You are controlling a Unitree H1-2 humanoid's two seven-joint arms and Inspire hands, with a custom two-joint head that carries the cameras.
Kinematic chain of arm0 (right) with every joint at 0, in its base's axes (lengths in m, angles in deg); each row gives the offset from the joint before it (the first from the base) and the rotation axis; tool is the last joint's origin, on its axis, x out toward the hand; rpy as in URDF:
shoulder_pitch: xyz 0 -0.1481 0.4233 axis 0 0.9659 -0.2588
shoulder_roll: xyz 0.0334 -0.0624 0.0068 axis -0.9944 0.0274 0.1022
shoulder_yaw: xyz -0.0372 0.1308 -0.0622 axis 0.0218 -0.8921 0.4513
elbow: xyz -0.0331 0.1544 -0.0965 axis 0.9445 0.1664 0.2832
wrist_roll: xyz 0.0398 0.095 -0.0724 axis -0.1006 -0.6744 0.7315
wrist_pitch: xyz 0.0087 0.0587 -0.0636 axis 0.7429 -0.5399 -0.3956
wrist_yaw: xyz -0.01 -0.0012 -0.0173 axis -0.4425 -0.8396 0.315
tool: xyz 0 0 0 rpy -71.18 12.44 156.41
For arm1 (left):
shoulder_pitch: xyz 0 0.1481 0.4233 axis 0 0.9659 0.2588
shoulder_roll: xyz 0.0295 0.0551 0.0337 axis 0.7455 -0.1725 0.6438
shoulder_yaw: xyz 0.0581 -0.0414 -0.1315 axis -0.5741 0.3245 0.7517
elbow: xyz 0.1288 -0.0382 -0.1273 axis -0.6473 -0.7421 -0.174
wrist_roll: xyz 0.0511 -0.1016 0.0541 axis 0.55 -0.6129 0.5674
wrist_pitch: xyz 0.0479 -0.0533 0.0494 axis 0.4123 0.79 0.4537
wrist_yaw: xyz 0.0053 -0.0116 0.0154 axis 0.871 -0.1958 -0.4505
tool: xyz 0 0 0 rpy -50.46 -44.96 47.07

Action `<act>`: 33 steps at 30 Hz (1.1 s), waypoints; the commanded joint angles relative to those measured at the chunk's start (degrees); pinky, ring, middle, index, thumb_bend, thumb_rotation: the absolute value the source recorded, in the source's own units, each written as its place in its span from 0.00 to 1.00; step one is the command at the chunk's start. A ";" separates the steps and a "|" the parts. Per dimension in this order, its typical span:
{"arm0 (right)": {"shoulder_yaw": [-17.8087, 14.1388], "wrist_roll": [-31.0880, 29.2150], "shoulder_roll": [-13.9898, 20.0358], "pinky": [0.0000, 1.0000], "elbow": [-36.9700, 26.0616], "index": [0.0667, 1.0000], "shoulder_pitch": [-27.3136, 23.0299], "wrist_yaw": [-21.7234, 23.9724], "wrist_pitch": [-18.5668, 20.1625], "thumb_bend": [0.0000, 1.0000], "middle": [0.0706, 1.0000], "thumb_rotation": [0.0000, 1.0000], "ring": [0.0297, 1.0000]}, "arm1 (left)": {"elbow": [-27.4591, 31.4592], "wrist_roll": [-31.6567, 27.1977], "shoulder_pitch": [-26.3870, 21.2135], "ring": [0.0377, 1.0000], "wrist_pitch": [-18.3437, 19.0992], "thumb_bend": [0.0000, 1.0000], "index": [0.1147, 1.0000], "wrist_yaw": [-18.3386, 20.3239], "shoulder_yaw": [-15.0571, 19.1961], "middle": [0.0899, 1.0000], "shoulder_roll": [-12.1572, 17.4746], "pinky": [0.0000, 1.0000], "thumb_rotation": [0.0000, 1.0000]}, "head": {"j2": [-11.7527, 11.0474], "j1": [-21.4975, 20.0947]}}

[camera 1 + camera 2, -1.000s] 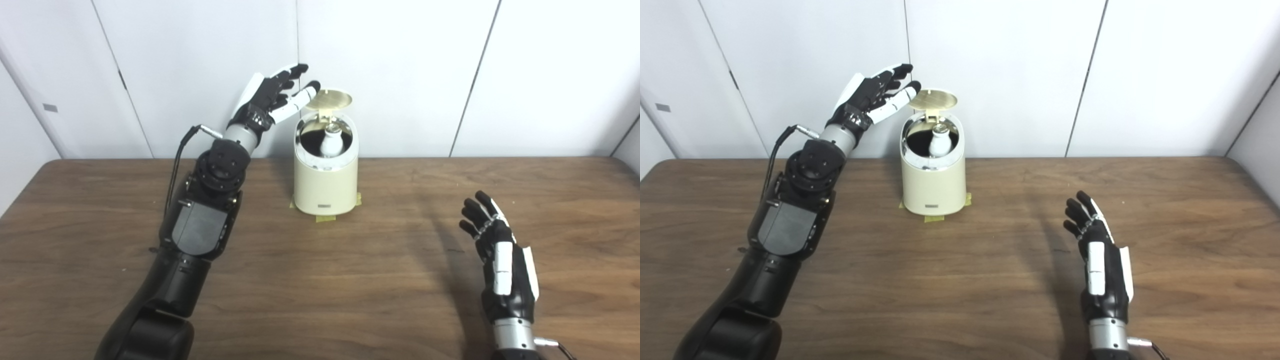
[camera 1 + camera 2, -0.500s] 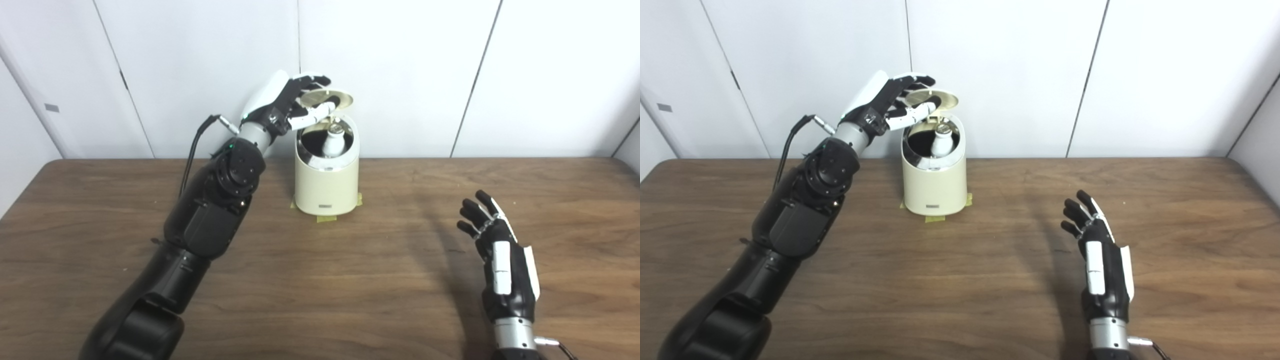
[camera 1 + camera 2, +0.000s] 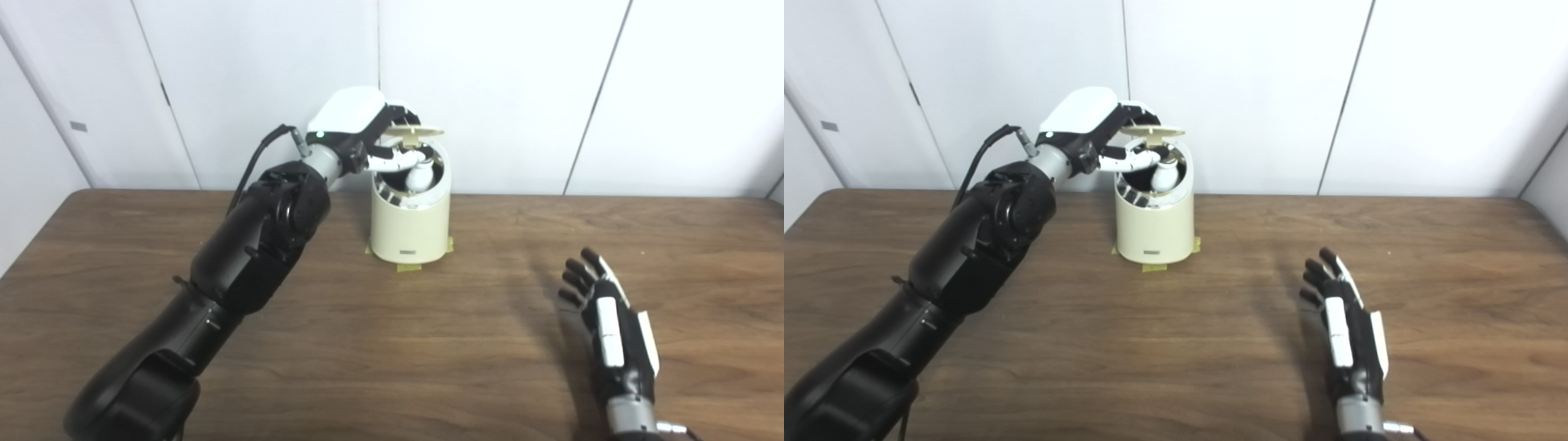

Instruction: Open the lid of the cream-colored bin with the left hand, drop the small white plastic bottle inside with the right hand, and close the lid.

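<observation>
The cream-colored bin [image 3: 407, 226] stands at the back middle of the table. Its round lid [image 3: 415, 130] is tilted nearly level above the opening. The small white plastic bottle [image 3: 420, 177] sits inside the bin. My left hand [image 3: 361, 131] is over the bin's left rim, its fingers curled on top of the lid and its thumb reaching under the lid into the opening. My right hand [image 3: 606, 318] hovers low over the table at the front right, open and holding nothing.
Yellow tape tabs [image 3: 407, 267] mark the bin's base on the wooden table [image 3: 392, 343]. White wall panels [image 3: 502, 92] stand close behind the bin. My left forearm [image 3: 257, 233] crosses the table's left half.
My left hand has swung from beside the raised lid to over it, and the lid has tipped down from upright to nearly level. The camera view has shifted slightly. The right hand has barely moved.
</observation>
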 commanded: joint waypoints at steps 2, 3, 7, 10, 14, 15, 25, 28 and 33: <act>0.29 -2.11 1.42 0.82 -4.45 0.91 0.54 1.90 4.29 0.51 0.88 0.90 0.88 | 2.49 1.49 -2.59 0.84 -0.96 0.56 0.75 0.57 0.78 0.80 0.85 0.79 0.64 | 0.19 0.09; 0.34 -2.33 1.72 0.82 -5.35 0.91 0.69 2.24 5.58 0.51 0.89 0.90 0.89 | 2.57 1.71 -2.49 0.84 -1.00 0.56 0.75 0.86 0.82 0.81 0.82 0.79 0.64 | 0.36 0.12; 0.27 -4.56 2.71 0.84 -8.44 0.93 1.22 3.86 10.28 0.51 0.92 0.90 0.91 | 2.47 2.61 -1.96 0.82 -1.55 0.56 0.75 1.36 0.71 0.80 0.89 0.80 0.66 | 0.73 0.45; -0.02 -6.39 2.98 0.86 -10.20 0.94 1.20 4.25 13.81 0.49 0.94 0.90 0.93 | 2.48 3.13 -1.54 0.82 -1.82 0.57 0.74 1.82 0.72 0.80 0.94 0.79 0.67 | 1.06 0.53; -0.61 -9.27 3.96 0.91 -12.88 0.96 1.27 5.14 18.04 0.48 0.96 0.93 0.95 | 2.78 3.57 -0.81 0.84 -2.57 0.58 0.74 2.17 0.90 0.80 1.13 0.83 0.69 | 1.60 0.42; -0.73 -9.47 4.19 0.91 -13.49 0.97 1.23 5.12 18.90 0.48 0.96 0.94 0.95 | 2.85 3.68 -0.56 0.84 -2.76 0.58 0.74 2.17 0.96 0.80 1.13 0.82 0.69 | 1.72 0.37; -1.54 -9.59 4.42 0.91 -15.11 0.98 0.13 4.57 22.05 0.47 0.97 0.96 0.97 | 4.89 6.51 2.27 0.81 -4.55 0.56 0.74 3.77 -0.45 0.78 1.35 0.79 0.70 | 2.48 0.29; -1.22 -9.22 4.45 0.91 -14.85 0.97 -0.09 4.64 21.38 0.48 0.97 0.95 0.97 | 5.54 7.39 3.56 0.81 -5.01 0.56 0.74 3.97 -0.50 0.78 1.16 0.80 0.70 | 2.47 0.24; -1.00 -8.47 4.32 0.91 -14.47 0.96 -0.42 4.41 20.41 0.50 0.96 0.92 0.96 | 5.43 7.99 5.53 0.80 -6.06 0.56 0.74 3.65 -0.33 0.78 0.69 0.79 0.69 | 2.45 0.02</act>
